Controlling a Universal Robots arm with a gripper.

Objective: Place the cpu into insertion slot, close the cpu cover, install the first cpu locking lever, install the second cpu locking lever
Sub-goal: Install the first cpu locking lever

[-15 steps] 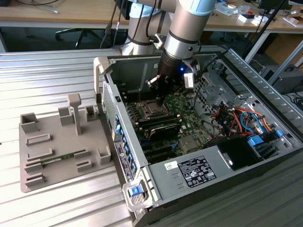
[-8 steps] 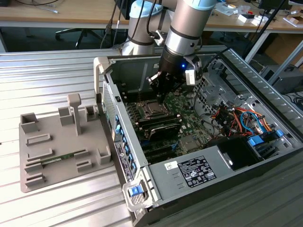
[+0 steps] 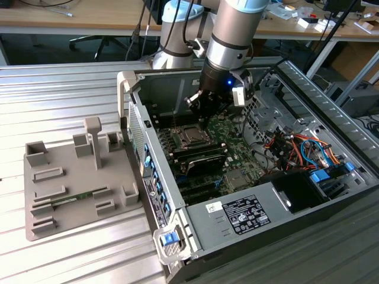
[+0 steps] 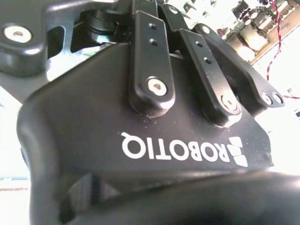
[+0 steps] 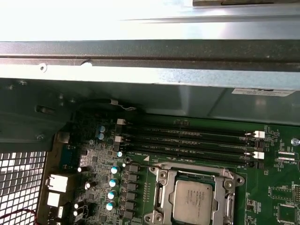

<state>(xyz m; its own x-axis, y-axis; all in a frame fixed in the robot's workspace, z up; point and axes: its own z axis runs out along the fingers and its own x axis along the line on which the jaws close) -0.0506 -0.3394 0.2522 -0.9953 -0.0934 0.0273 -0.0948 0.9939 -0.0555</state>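
Note:
The cpu [image 5: 193, 200], silver-grey topped, lies in the insertion slot [image 3: 192, 136] on the green board [image 5: 276, 187]. The silver cpu cover [image 5: 161, 197] lies flat, framing the chip. A thin metal lever rod [image 5: 140, 162] runs along the socket's edge nearest the memory slots. In the exterior view my gripper [image 3: 203, 123] hangs inside the open computer case, its tips just above the socket's far edge. It looks shut, with nothing held. The second wrist view shows the gripper's black housing [image 4: 140, 117] and its linkage bars.
Long black memory slots [image 5: 187, 138] lie beside the socket. The case's metal wall [image 5: 150, 61] rises behind them. Orange and blue cables [image 3: 296, 148] and a power supply [image 3: 243, 213] are at the exterior view's right. A grey fixture tray [image 3: 77, 183] stands at the exterior view's left.

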